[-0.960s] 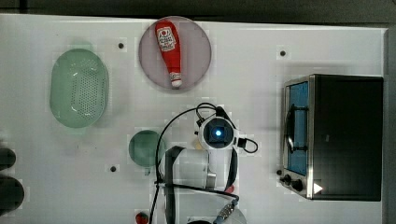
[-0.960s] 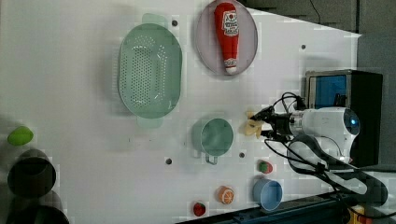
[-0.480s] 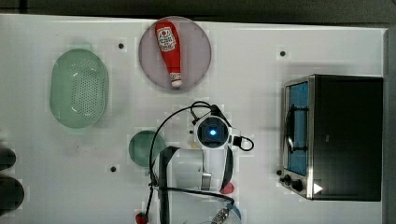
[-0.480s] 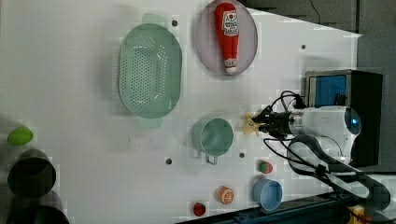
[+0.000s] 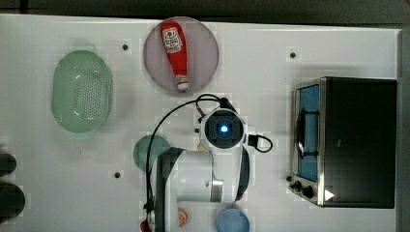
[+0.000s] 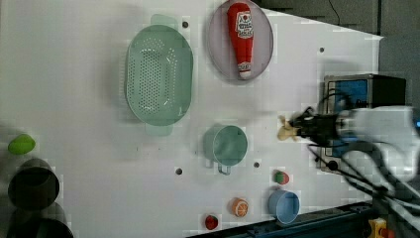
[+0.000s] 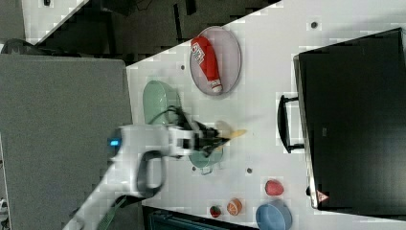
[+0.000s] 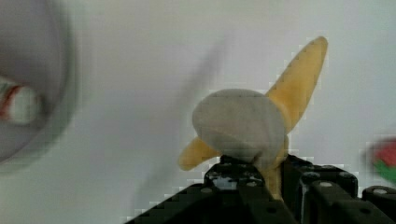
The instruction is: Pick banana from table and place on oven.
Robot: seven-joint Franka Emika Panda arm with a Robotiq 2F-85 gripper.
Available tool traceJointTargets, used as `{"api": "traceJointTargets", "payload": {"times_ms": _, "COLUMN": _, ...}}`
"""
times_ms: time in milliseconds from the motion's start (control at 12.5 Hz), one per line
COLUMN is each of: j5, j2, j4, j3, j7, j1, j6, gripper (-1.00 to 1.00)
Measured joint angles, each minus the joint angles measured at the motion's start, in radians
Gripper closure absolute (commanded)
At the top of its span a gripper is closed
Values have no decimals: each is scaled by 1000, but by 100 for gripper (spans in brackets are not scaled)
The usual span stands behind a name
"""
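The banana (image 8: pixel 243 123), pale cream with splayed yellow peel flaps, is pinched between my gripper's (image 8: pixel 261 179) black fingers. In the left view the banana (image 6: pixel 286 130) sticks out of the gripper (image 6: pixel 298 128) above the white table (image 6: pixel 307 64), just short of the oven (image 6: pixel 369 89). The right view shows the banana (image 7: pixel 231 132) in the gripper (image 7: pixel 218 139), held over the table (image 7: pixel 258 110) to the right view's left of the oven (image 7: pixel 354 120). In the top view my wrist covers the banana, and the oven (image 5: pixel 360 140) stands at the top view's right.
A ketchup bottle (image 5: pixel 175 50) lies on a pink plate (image 5: pixel 205 53). A green colander (image 5: pixel 82 92), a green cup (image 6: pixel 227 145), a blue bowl (image 6: pixel 284 206), an orange slice (image 6: pixel 239 207) and small red toys (image 6: pixel 281 177) lie on the table. Dark round things (image 6: pixel 32 187) stand at the left view's lower left.
The jaws have closed on the banana. The arm has since risen with it, almost straight up; it is blurred with motion.
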Motion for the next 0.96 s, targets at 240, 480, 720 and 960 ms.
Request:
{"api": "traceJointTargets", "payload": {"times_ms": 240, "j5": 18, "j2": -190, "j4": 189, "j3": 20, "j7": 2, "j1": -3, "j6": -313, "gripper": 56}}
{"api": "traceJointTargets", "payload": {"times_ms": 480, "j5": 3, "j2": -250, "j4": 418, "j3": 0, "j7": 2, "j1": 9, "j6": -458, "gripper": 57}}
{"api": "traceJointTargets", "payload": {"times_ms": 720, "j5": 12, "j2": -256, "j4": 522, "j3": -88, "j7": 2, "j1": 9, "j6": -564, "gripper": 57}}
{"api": "traceJointTargets", "payload": {"times_ms": 960, "j5": -17, "j2": -235, "j4": 520, "j3": -198, "j7": -52, "j1": -27, "j6": -574, "gripper": 57}}
